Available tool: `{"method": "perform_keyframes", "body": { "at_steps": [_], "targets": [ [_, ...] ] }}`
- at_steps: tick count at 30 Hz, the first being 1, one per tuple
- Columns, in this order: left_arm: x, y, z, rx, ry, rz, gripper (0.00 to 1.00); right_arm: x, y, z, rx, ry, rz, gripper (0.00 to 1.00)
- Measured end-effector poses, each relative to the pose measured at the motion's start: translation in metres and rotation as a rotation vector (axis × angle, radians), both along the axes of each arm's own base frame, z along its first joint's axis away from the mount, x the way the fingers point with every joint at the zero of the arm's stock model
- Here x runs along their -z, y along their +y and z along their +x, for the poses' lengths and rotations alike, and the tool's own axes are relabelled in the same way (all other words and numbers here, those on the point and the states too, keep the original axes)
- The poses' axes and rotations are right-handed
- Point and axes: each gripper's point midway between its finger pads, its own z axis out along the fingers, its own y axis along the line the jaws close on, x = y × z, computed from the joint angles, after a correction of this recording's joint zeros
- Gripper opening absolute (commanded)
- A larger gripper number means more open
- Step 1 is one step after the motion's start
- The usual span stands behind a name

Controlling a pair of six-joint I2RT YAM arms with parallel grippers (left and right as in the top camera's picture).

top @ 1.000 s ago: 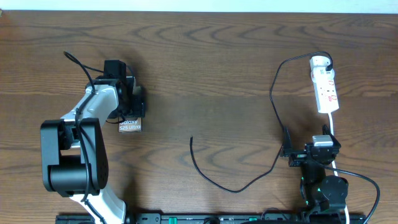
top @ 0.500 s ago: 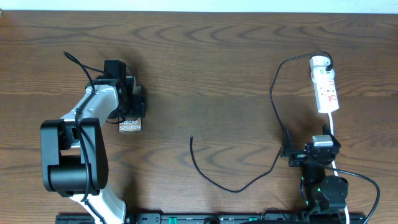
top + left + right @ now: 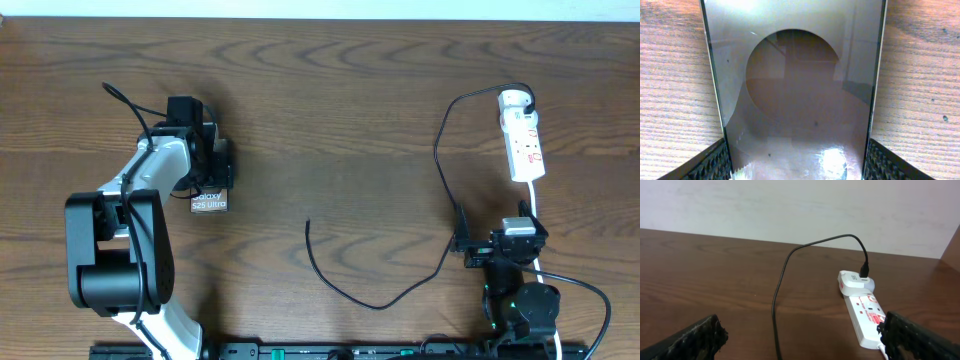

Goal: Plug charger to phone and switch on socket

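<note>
**Left hand** (image 3: 797, 167): clenched across the width of the phone (image 3: 800, 100), with a ribbed pad (image 3: 715, 165) against each long edge. The phone's glossy face runs forward from the pads. From overhead its lettered end shows beyond the fingertips. Wood grain of the tabletop (image 3: 675, 75) lies open on both sides. Whether the phone rests on the tabletop or is lifted cannot be told.

**Right hand** (image 3: 802, 337): released, fingers spread wide, with bare tabletop and a run of the charger (image 3: 775, 305) between them.

- Ahead, slightly right: the socket (image 3: 865, 315), lying lengthwise, with the charger entering the white plug (image 3: 856, 280) at its far end.
- Well to its left: the charger's free tip (image 3: 308, 222), on open wood between both hands and well apart from the phone.
- Farthest ahead: the tabletop's edge against a pale wall (image 3: 800, 205).
</note>
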Motion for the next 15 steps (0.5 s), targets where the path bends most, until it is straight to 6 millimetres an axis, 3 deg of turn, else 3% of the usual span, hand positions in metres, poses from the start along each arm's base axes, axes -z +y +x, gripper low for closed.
{"method": "perform_keyframes", "body": {
  "at_steps": [15],
  "targets": [
    [0.0,0.0,0.0,0.0,0.0,0.0,0.07,0.0,0.0,0.0,0.0,0.0,0.0,0.99]
  ]
}}
